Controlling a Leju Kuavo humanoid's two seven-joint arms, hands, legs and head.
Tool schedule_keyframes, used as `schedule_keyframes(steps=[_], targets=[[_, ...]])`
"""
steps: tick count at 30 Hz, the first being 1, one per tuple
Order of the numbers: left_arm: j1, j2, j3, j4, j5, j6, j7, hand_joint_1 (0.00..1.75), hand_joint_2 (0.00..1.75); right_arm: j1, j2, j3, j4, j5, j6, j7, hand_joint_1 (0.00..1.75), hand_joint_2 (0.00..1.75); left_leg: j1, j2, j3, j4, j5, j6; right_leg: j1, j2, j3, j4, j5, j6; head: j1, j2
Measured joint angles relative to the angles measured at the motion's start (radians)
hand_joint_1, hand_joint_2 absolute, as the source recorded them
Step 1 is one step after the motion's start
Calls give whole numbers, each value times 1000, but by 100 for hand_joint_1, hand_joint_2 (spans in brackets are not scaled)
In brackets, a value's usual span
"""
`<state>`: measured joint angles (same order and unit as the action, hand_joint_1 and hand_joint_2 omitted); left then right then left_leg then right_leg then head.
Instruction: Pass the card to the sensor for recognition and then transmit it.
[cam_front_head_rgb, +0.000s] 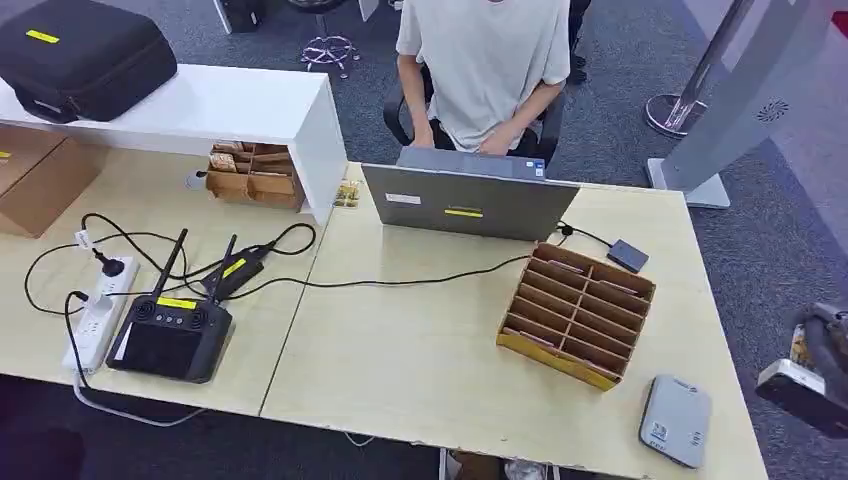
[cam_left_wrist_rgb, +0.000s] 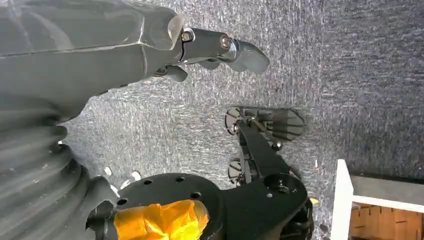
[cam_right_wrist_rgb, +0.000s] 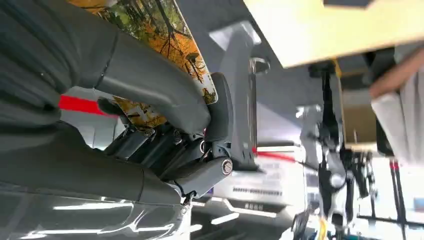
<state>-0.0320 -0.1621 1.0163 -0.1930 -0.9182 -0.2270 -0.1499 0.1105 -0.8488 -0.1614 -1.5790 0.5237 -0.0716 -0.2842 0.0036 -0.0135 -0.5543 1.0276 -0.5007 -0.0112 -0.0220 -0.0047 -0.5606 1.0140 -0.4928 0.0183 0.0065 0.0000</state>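
From the head view, my right hand (cam_front_head_rgb: 815, 368) sits off the table's edge at about four o'clock, raised beside the desk. In the right wrist view the thumb and darker fingers (cam_right_wrist_rgb: 175, 150) are pressed against the card (cam_right_wrist_rgb: 165, 35), an autumn-leaf print, which stands up past the thumb. I judge it is carried this way so one flat face stays free to show to a reader. The likely target is the grey sensor (cam_front_head_rgb: 676, 419) lying flat near the table's front edge at five o'clock, just beside the hand's side of the desk, so I read the recognition step as not yet done.

My left hand (cam_left_wrist_rgb: 215, 47) hangs over grey carpet (cam_left_wrist_rgb: 350, 60) and holds nothing. Its visible fingers are loosely extended and apart, though the cover hides part of them.

The pale wooden table (cam_front_head_rgb: 420, 370) carries a cardboard slotted rack (cam_front_head_rgb: 577, 313) at three o'clock, tilted toward me, with a few cards in its slots, probably where cards are drawn from. A grey laptop (cam_front_head_rgb: 470, 198) stands at twelve o'clock, its lid back toward me, and a seated person (cam_front_head_rgb: 487, 70) in a pale shirt works at it. A small dark box (cam_front_head_rgb: 627, 255) lies on a cable behind the rack. At nine o'clock sit a black controller (cam_front_head_rgb: 168, 337) with antennas, a white power strip (cam_front_head_rgb: 98, 312) and looping cables. A white shelf (cam_front_head_rgb: 215, 105) bearing a black case (cam_front_head_rgb: 80, 55) occupies eleven o'clock. A grey kiosk stand (cam_front_head_rgb: 745, 100) rises from the carpet at two o'clock.
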Motion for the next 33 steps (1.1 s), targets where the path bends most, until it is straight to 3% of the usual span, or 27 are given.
schedule_keyframes(steps=[5,11,18,24,26,33], targets=[[0,2,9,0,0,-2,0,0,175,48,-29,-33,-70,-106,166,-18,175,175,0,2,0,0,0,0,0,1,-1,0,0,0,0,0],[-1,1,19,0,-13,-2,-1,0,175,58,-28,-2,-91,-118,223,-41,175,175,0,2,0,0,0,0,0,2,0,0,1,0,0,0],[-5,-2,24,0,-25,-3,-2,0,175,34,1,97,-52,-65,215,-55,175,175,0,2,0,0,0,0,0,2,0,0,1,0,0,0],[-8,-6,24,0,-46,0,-1,0,175,-53,105,259,64,76,92,-63,175,175,1,4,1,0,0,0,1,4,0,1,1,0,0,0],[-10,-15,25,0,-44,32,-1,0,175,-81,140,312,112,90,63,-62,175,175,1,3,1,0,1,-1,1,3,0,1,1,0,0,0],[-11,-41,27,0,-43,62,-1,0,175,-141,210,405,217,99,42,-66,175,175,1,3,0,0,1,-1,1,3,0,1,1,0,0,0]])
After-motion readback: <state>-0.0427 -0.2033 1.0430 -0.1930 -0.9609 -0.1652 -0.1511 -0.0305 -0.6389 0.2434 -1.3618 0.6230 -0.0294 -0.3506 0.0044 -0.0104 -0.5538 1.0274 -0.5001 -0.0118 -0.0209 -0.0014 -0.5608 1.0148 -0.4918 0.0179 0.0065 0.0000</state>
